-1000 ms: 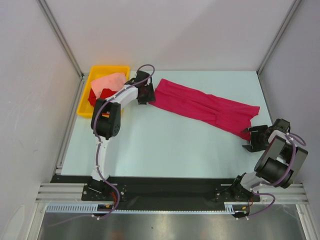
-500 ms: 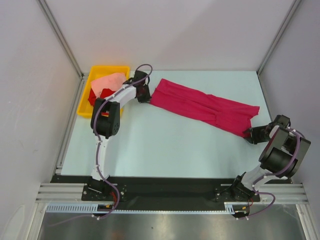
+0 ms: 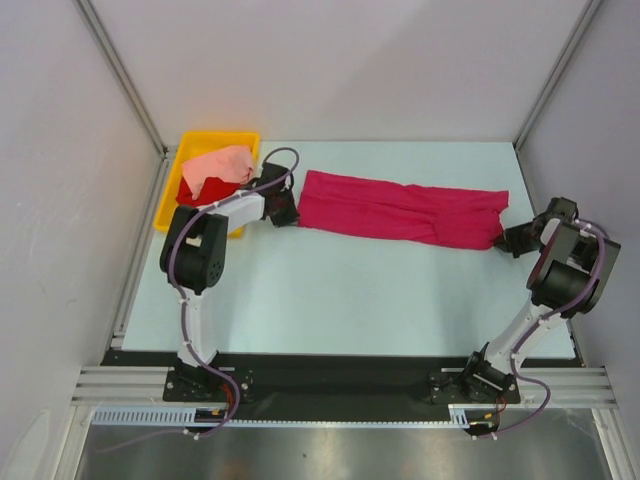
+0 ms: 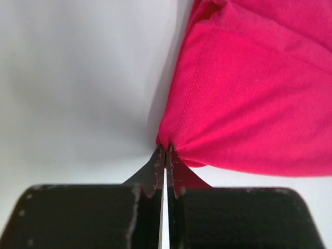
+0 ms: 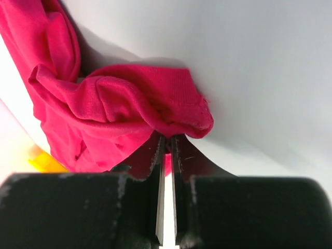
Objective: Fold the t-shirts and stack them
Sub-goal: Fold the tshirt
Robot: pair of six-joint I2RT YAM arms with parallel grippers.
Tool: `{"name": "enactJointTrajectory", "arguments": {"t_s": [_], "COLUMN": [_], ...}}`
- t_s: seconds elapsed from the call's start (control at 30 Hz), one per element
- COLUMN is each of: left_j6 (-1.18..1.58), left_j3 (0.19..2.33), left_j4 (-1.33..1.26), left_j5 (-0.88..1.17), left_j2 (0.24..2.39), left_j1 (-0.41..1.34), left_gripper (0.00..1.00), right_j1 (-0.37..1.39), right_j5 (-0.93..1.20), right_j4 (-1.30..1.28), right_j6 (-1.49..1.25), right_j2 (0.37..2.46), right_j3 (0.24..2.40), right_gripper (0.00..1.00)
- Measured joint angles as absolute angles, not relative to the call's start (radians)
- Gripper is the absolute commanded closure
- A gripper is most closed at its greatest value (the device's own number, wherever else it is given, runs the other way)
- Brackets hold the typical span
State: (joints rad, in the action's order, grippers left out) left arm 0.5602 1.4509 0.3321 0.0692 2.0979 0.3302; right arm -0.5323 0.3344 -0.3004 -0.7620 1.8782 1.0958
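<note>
Nearest to me, on the left wrist view, the left gripper (image 4: 165, 153) has its jaws pressed together on a hemmed corner of the magenta-crimson t-shirt (image 4: 249, 104), with just a nip of stitched edge between the tips. On the right wrist view, the right gripper (image 5: 166, 142) is likewise pinched closed, on a bunched, rolled lump at the same shirt's other end. From above, the shirt runs as a long narrow band across the far half of the pale table (image 3: 340, 300), with the left gripper at its left end and the right gripper at its right. Whether the ends are clear of the surface I can't tell. This is thin, light, floppy knit. There's no weight to worry about, but I expect it to sag, crease and slide out of a shallow pinch, so I judge hems and seams the best holds. The right grip on that wad looks less tidy than the left. Beyond the left gripper, the yellow bin (image 3: 215, 137) in the far left corner holds the pale salmon-pink t-shirt (image 3: 222, 163), crumpled over the bright red t-shirt (image 3: 205, 192).
</note>
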Motion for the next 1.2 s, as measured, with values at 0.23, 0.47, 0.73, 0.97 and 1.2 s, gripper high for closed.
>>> {"name": "enactJointTrajectory", "arguments": {"t_s": [0.23,0.47,0.73,0.97,1.2], "left_j6": [0.66,0.783,0.867,0.761,0.527], "left_j3": [1.279,1.12,0.946,0.9,0.964], "left_j4": [0.316,0.281,0.281,0.444,0.533], "left_j5": [0.083,0.117,0.146,0.133,0.154], "left_j2": [1.98,1.879,1.743,1.594,1.48], "left_j1": [0.426,0.627,0.758,0.778,0.572], "left_gripper": [1.0,1.0,0.66,0.18,0.2], "right_j1": [-0.463,-0.39,-0.374,-0.389,-0.35], "right_j5": [0.337,0.336,0.311,0.266,0.235], "right_j4": [-0.319,-0.329,-0.435,-0.596,-0.702], "right_j6": [-0.724,-0.692,-0.608,-0.517,-0.463], "right_j2": [2.082,2.251,2.321,2.366,2.193], "right_j3": [1.383,1.641,1.815,1.991,1.835], "right_gripper": [0.92,0.89,0.65,0.29,0.21]}}
